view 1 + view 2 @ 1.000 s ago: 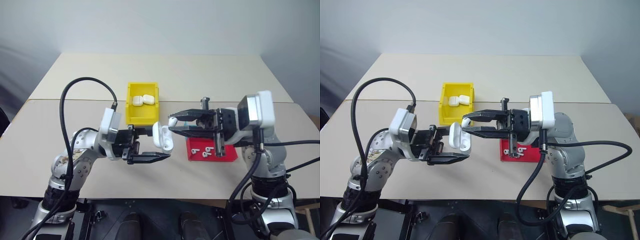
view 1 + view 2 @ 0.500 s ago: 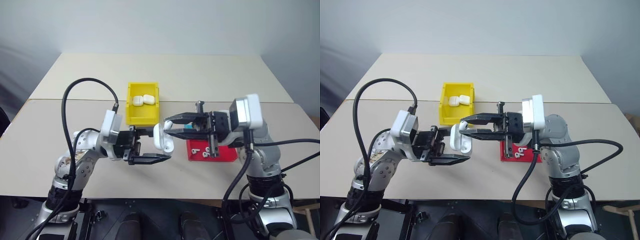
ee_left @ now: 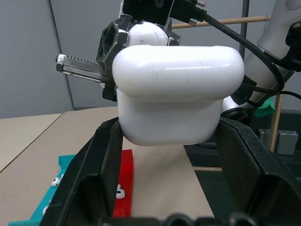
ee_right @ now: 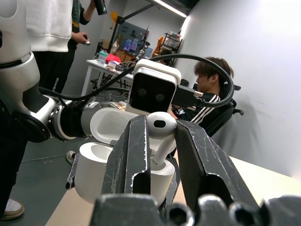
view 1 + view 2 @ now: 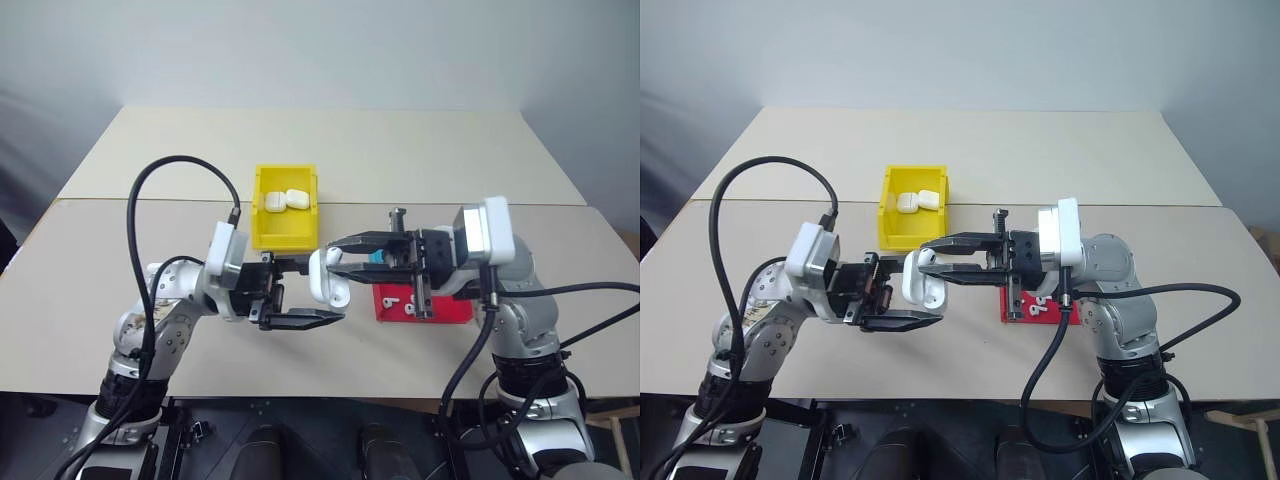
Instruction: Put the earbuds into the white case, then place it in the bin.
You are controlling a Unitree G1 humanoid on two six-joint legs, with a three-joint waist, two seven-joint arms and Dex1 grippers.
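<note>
Left pincer (image 5: 300, 293): pinched the white case (image 5: 327, 277) by its body and held it above the tabletop (image 5: 420, 160), lid open, just in front of the bin (image 5: 285, 213).
Right pincer (image 4: 160, 155): pressed together on one earbud (image 4: 160, 132), stem pointing down into the case, the bud's head above the rim.
Done: two closed cases (image 5: 282, 200) lay in the yellow bin already; this case was opened and one bud was at or in its socket. Whether it was fully seated I could not tell.
Left: release that bud, fetch another from the red tray (image 5: 455, 310), where several loose buds (image 5: 388, 299) lay, shut the lid, then set the case in the bin.
Open room: both arms met mid-tabletop with little slack between them; the surface to the far side and the left lay bare.
Edges: the bin's rear half was taken, its front half free; the tray sat directly beneath the right arm.
</note>
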